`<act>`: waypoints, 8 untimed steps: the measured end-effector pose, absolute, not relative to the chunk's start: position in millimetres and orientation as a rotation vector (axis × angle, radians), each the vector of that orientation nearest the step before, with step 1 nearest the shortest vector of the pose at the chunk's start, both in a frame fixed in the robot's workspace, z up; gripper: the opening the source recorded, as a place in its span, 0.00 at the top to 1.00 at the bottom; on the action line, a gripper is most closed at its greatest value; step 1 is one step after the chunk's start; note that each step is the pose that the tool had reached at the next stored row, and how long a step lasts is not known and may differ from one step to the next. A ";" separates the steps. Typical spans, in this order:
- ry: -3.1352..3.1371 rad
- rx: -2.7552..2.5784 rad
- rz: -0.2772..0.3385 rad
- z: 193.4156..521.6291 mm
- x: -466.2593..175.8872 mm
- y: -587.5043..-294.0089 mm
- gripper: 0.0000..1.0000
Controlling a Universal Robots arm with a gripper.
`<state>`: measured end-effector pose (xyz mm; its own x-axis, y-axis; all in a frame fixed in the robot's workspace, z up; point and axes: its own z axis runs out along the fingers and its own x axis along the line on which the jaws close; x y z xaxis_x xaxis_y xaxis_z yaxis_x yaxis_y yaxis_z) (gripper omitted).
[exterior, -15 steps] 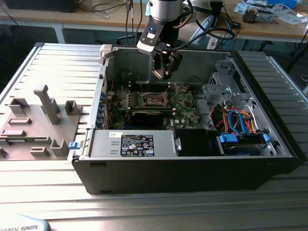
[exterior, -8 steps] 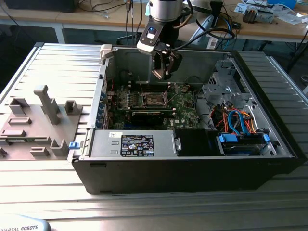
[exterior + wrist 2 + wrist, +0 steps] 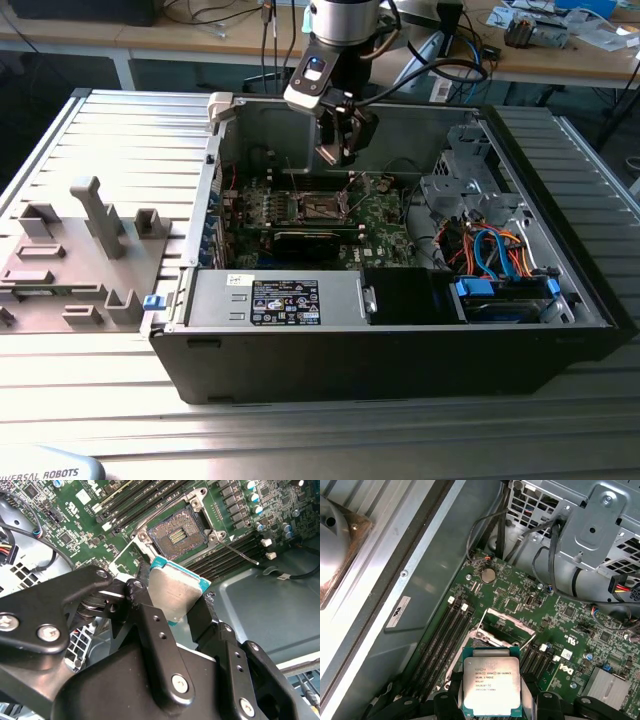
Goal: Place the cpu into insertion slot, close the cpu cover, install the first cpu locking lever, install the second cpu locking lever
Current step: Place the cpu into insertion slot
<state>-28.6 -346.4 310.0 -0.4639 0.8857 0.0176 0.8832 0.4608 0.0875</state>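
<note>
Exterior view: hovering inside the open case, fingers pointed down at the green board.

Second wrist view: fingers clenched on the cpu by two opposite edges, clear of the slot beyond the fingertips.

First wrist view: cpu held flat between the fingers, slot just ahead.

Judged light, stiff and smooth-topped, with a fragile underside; to be gripped by the edges only.

In the second wrist view, the jaws hide two edges of the cpu.
</note>
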 end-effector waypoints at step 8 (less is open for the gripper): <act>2.653 1.620 0.131 309.3 -28.6 -346.4 0.46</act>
<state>-28.6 -346.4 309.3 -0.4575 0.8890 0.0177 0.8865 0.4544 0.0875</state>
